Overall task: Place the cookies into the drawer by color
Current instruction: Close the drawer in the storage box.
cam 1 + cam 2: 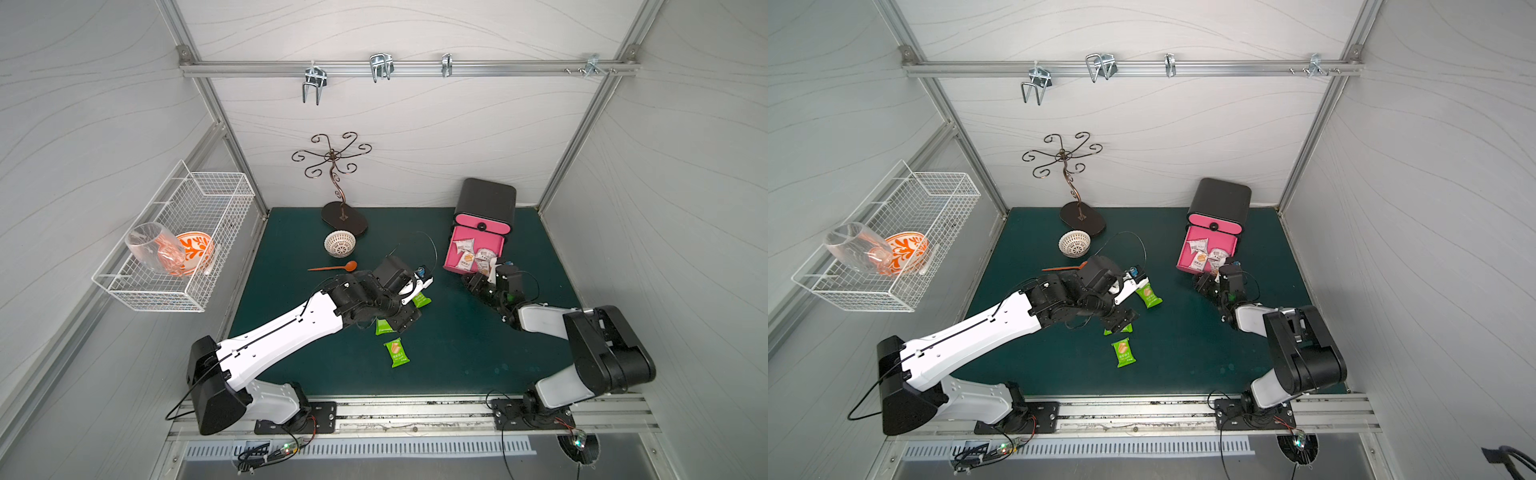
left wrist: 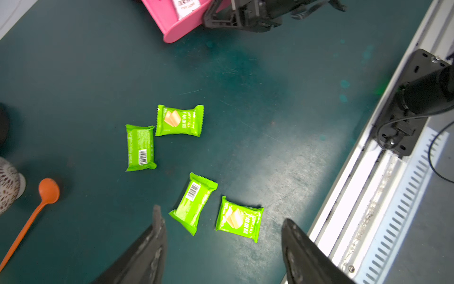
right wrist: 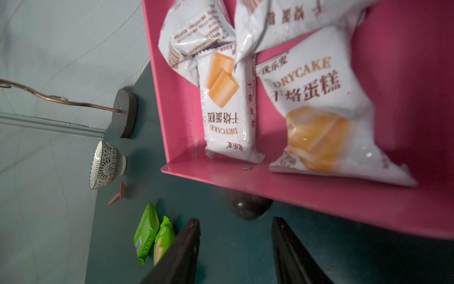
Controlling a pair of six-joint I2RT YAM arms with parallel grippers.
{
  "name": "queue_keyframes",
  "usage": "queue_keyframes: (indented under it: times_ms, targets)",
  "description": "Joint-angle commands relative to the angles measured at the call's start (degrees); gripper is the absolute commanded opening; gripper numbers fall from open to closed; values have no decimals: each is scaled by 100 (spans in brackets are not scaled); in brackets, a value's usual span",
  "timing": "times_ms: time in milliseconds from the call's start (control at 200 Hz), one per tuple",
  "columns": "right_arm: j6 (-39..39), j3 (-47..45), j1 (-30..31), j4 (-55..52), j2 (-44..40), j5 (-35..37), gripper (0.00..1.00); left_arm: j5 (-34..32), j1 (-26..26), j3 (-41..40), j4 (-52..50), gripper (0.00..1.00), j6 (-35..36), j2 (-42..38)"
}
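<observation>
Mid-frame in a top view, green cookies [image 1: 396, 352] lie on the desk [image 1: 457, 365]; the left wrist view shows four. Left claw [image 2: 222, 216] hovers over them, spread, empty. Right of centre, white cookies [image 3: 228, 105] sit in the open pink drawer [image 1: 450, 257]. Right claw [image 3: 235, 221] is just before it, spread, empty.

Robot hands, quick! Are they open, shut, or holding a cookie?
Left gripper: open, holding nothing, above the green cookies.
Right gripper: open, holding nothing, by the pink drawer.
</observation>
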Motion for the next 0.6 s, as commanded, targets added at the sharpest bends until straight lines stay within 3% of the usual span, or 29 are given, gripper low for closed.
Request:
queue_keyframes:
  times_ms: [0,340,595]
  targets:
    - [-118,193,68,40,166,286,56,-109,-145,-16,269,75,10,2]
    - [-284,605,71,-143,680,432,53,-384,-164,-174,362,75,142,-42]
    - [-230,759,77,-192,880,382,43,-620,-165,-254,375,75,217,-68]
